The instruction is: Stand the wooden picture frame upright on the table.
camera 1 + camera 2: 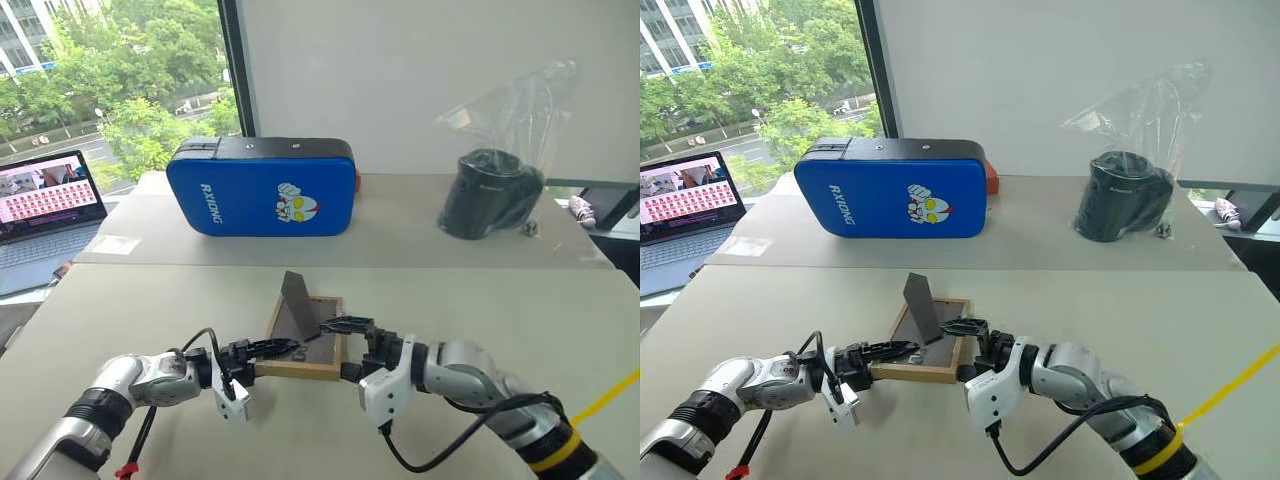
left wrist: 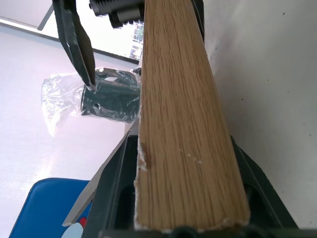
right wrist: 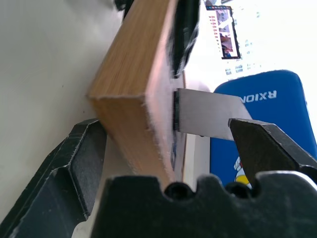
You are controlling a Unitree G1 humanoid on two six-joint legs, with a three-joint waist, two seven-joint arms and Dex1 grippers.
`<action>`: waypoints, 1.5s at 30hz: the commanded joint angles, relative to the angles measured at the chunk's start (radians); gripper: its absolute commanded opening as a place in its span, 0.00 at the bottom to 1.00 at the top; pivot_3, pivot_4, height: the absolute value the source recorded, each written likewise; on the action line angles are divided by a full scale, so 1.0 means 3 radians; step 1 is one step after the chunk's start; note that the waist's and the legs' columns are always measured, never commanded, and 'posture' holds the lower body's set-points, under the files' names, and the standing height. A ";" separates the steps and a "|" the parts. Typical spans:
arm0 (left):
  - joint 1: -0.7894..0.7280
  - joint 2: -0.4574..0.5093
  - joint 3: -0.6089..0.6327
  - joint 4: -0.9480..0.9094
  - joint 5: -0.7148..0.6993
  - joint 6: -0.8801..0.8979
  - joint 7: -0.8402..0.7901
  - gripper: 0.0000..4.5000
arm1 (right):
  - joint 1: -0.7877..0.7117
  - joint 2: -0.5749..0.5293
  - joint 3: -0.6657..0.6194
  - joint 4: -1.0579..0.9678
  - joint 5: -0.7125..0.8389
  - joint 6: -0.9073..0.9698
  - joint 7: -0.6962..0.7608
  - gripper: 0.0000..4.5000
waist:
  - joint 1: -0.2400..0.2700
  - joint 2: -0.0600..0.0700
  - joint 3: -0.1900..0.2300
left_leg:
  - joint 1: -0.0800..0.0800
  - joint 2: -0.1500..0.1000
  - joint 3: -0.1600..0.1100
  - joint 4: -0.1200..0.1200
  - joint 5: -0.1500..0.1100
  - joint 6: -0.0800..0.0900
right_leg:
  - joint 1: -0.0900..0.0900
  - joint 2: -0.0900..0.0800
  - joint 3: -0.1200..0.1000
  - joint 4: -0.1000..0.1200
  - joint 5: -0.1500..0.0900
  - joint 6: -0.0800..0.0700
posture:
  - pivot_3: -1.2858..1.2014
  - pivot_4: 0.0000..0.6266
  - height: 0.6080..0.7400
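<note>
The wooden picture frame point(image 1: 305, 340) lies back-up on the beige table point(image 1: 500, 330), its grey stand point(image 1: 298, 303) folded out and pointing up. My left gripper point(image 1: 275, 348) is shut on the frame's near wooden edge at its left corner; in the left wrist view the light wood point(image 2: 183, 148) fills the space between the fingers point(image 2: 111, 193). My right gripper point(image 1: 340, 348) is open at the frame's near right corner. In the right wrist view that corner point(image 3: 131, 109) sits between its spread fingers point(image 3: 74, 163), with a wide gap on the stand's side.
A large blue padded case point(image 1: 262, 187) stands on the far table behind the frame. A black cylinder in a clear plastic bag point(image 1: 490, 192) is at the back right. An open laptop point(image 1: 45, 205) sits at the far left. A yellow strap point(image 1: 605, 398) runs by my right arm.
</note>
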 commanded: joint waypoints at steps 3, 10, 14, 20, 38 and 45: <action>0.0095 -0.0014 -0.0029 -0.0030 -0.0250 -0.0127 -0.0236 0.25 | -0.0055 0.0050 0.0035 0.0170 -0.0146 -0.0287 -0.0206 0.88 | 0.0000 0.0000 0.0000 | 0.0000 0.0000 0.0000 0.0000 -0.0001 0.0002 | 0.0000 0.0000 0.0000 -0.0002 0.0000 -0.0001 | 0.52 0.24 1.00; 0.0142 -0.0048 0.0056 -0.0052 -0.0431 -0.0074 -0.0440 0.25 | -0.0064 0.0095 -0.0009 0.0200 -0.0155 -0.0332 -0.0318 0.39 | -0.0004 0.0000 0.0000 | 0.0002 0.0000 0.0000 0.0000 -0.0002 0.0003 | 0.0002 0.0000 0.0000 0.0001 0.0000 -0.0002 | 0.52 0.24 1.00; 0.0170 -0.0063 0.0061 -0.0062 -0.0683 -0.0049 -0.0605 0.47 | -0.0068 0.0109 -0.0047 0.0213 -0.0164 -0.0329 -0.0369 0.27 | -0.0007 0.0000 0.0000 | 0.0003 0.0000 0.0000 0.0000 -0.0002 0.0004 | 0.0002 0.0000 0.0000 0.0002 0.0000 -0.0002 | 0.52 0.24 1.00; 0.0390 -0.0037 0.0352 -0.0221 -0.1434 0.0507 -0.0892 0.88 | -0.0069 0.0150 -0.0186 0.0182 0.0122 -0.0137 -0.0284 0.27 | -0.0017 -0.0002 0.0002 | 0.0002 0.0000 0.0000 0.0000 -0.0002 0.0004 | 0.0002 0.0001 0.0001 0.0003 0.0001 -0.0003 | 0.52 0.24 1.00; 0.2122 -0.0652 0.1380 -0.1956 -0.2612 0.2871 -0.1277 0.88 | -0.1437 -0.0027 -0.1507 -0.0172 0.3958 0.4873 0.1103 0.27 | -0.0016 -0.0004 0.0029 | 0.0002 0.0007 -0.0005 0.0002 -0.0004 0.0009 | -0.0001 0.0008 -0.0003 0.0011 0.0021 -0.0044 | 0.52 0.24 1.00; 0.2175 -0.0840 0.1342 -0.2088 -0.2590 0.2889 -0.1454 0.88 | -0.1558 -0.0037 -0.1263 0.0195 0.4147 0.5255 0.1357 0.27 | -0.0018 -0.0004 0.0029 | -0.0006 0.0006 -0.0005 0.0002 -0.0009 0.0017 | -0.0007 0.0008 -0.0002 0.0003 0.0020 -0.0043 | 0.52 0.24 1.00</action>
